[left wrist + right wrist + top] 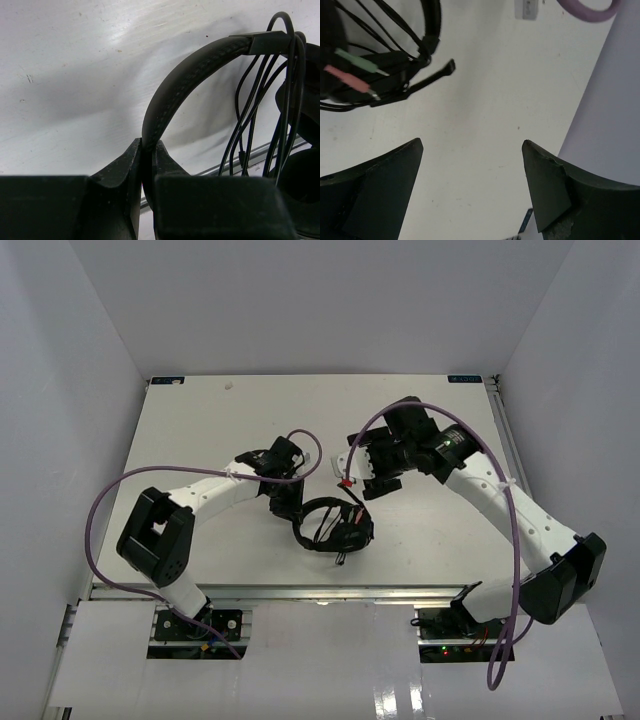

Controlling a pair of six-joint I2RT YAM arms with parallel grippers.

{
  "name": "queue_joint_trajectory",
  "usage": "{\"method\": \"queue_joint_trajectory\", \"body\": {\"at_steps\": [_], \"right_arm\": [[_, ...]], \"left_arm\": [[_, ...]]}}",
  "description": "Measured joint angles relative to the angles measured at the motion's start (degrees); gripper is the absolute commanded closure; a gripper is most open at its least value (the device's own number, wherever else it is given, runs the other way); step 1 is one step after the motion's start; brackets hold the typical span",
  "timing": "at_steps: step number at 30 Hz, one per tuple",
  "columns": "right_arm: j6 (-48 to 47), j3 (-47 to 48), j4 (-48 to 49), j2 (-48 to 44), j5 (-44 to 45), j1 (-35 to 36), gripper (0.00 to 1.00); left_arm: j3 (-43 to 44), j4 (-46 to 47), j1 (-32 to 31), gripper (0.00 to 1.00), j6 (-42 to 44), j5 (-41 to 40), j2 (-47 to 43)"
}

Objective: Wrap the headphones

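Note:
The black headphones (335, 525) lie on the white table (220, 430) in front of the arms, with the thin dark cord (250, 115) looped in several strands across the arch. My left gripper (290, 508) is shut on the thin headband (200, 65); in the left wrist view its jaws (149, 150) pinch the band's lower end. An ear cup (305, 190) shows at the right edge. My right gripper (360, 480) is open and empty (472, 145) above bare table, just beyond the headphones. The cord's pink plug (347, 77) and green plug (357, 57) lie by the bundle.
Purple robot cables run along both arms (105, 510) (515, 540). Grey walls close in the table on three sides. The table's metal front rail (330, 590) lies just before the headphones. A small white part of the left arm shows at the top of the right wrist view.

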Motion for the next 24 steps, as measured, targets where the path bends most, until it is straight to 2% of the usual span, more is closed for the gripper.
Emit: {"method": "queue_joint_trajectory", "body": {"at_steps": [3, 5, 8, 11, 17, 24], "right_arm": [[-5.7, 0.3, -7.2, -2.8, -9.6, -1.2, 0.15], [-13.4, -2.2, -10.7, -6.4, -15.0, -1.1, 0.17], [-25.4, -10.0, -16.9, -13.6, -17.8, 1.0, 0.19], [-32.1, -13.7, -21.8, -16.2, -18.4, 4.5, 0.24], [-36.5, -15.4, -21.2, -13.8, -17.1, 10.7, 0.3], [-33.0, -15.9, -13.8, -8.0, -11.5, 18.5, 0.36]], "left_arm": [[0.0, 0.3, 0.2, 1.0, 0.0, 0.0, 0.5], [0.0, 0.5, 0.2, 1.0, 0.0, 0.1, 0.8], [0.0, 1.2, 0.2, 1.0, 0.0, 0.4, 1.3], [0.0, 1.6, 0.2, 1.0, 0.0, 0.5, 1.3], [0.0, 1.9, 0.2, 1.0, -0.1, 0.8, 1.3], [0.0, 2.5, 0.2, 1.0, -0.4, 1.1, 1.3]]}}
